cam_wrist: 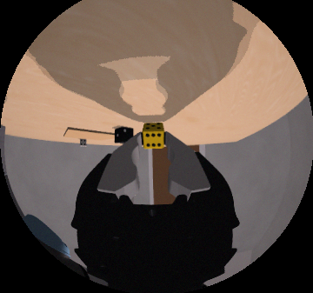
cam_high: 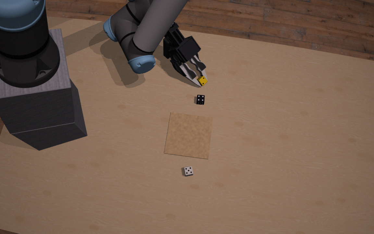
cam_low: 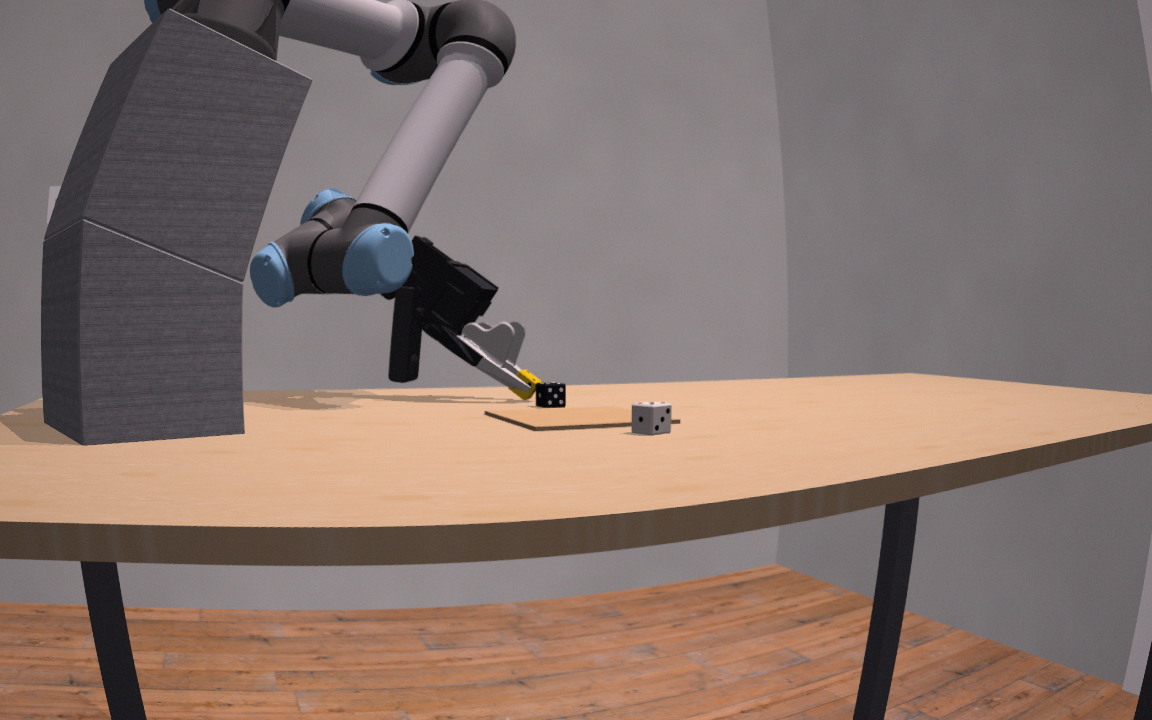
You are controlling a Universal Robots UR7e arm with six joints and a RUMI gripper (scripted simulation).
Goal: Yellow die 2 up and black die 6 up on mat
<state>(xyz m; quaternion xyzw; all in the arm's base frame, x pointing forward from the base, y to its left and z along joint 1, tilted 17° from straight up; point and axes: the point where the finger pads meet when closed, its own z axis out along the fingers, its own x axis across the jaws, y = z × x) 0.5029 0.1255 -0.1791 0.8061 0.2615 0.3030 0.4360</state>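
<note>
UR7e arm's gripper, its jaws clamped on the yellow die, points down at a slant over the wood table, nr. the black die. The yellow die is tilted, off the mat; a face w/ 2 pips shows in the top view, one w/ 6 in the wrist view. The black die sits flat on the table w/ 4 up, between the gripper and the mat, also off the mat. The white die sits flat w/ 5 up, apart from the mat's opp. side. The arm's pedestal stands at one end of the table, well apart from all 3 dice.
</note>
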